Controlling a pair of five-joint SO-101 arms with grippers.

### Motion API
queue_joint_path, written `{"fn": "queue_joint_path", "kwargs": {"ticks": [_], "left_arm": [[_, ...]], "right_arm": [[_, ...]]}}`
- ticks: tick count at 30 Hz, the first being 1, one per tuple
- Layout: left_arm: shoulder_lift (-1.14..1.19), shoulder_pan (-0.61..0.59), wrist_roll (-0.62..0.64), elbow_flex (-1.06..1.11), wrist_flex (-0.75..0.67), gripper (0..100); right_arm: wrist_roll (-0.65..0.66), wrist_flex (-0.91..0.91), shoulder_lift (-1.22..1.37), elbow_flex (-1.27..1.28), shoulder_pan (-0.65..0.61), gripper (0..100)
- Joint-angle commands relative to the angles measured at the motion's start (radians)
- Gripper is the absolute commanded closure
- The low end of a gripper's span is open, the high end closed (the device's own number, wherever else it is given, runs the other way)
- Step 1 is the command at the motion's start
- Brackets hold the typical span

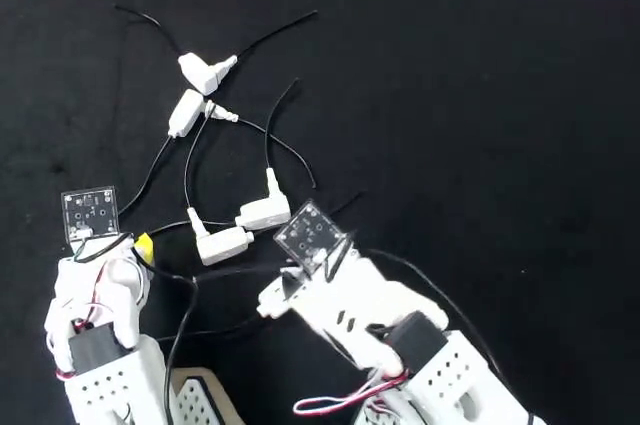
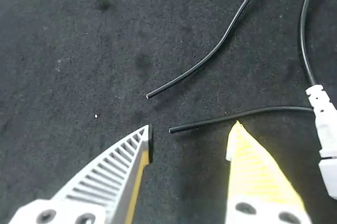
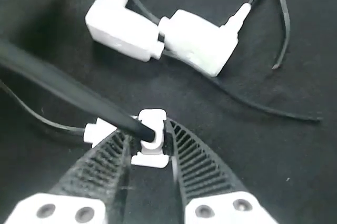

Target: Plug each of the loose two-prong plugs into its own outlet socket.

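My right gripper [image 3: 151,139] clamps a plug [image 3: 152,115]; my left gripper [image 2: 192,128] hangs spread over the table [image 2: 79,50], beside wire ends [image 2: 174,128]

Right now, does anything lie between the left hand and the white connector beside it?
Only a thin black cable: its loose end lies by the open left hand, and it runs toward the white connector.

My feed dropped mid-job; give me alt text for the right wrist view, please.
The right gripper is shut on a small white connector, with a thick black cable meeting it. Beyond, two white plug bodies lie touching end to end on black cloth, among thin black wires.
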Motion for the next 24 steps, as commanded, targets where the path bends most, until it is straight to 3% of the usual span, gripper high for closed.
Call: {"fn": "queue_joint_path", "kwargs": {"ticks": [1,8,24], "left_arm": [[0.0,-0.005,-0.011,0.021,-0.018,76],[0.0,-0.005,-0.011,0.021,-0.018,76],[0.0,-0.004,-0.011,0.021,-0.021,76]], "right_arm": [[0.003,0.002,-0.015,0.007,-0.015,98.7],[-0.032,0.002,-0.013,0.018,0.069,98.7],[-0.213,-0.018,-0.013,-0.01,0.075,98.4]]}}
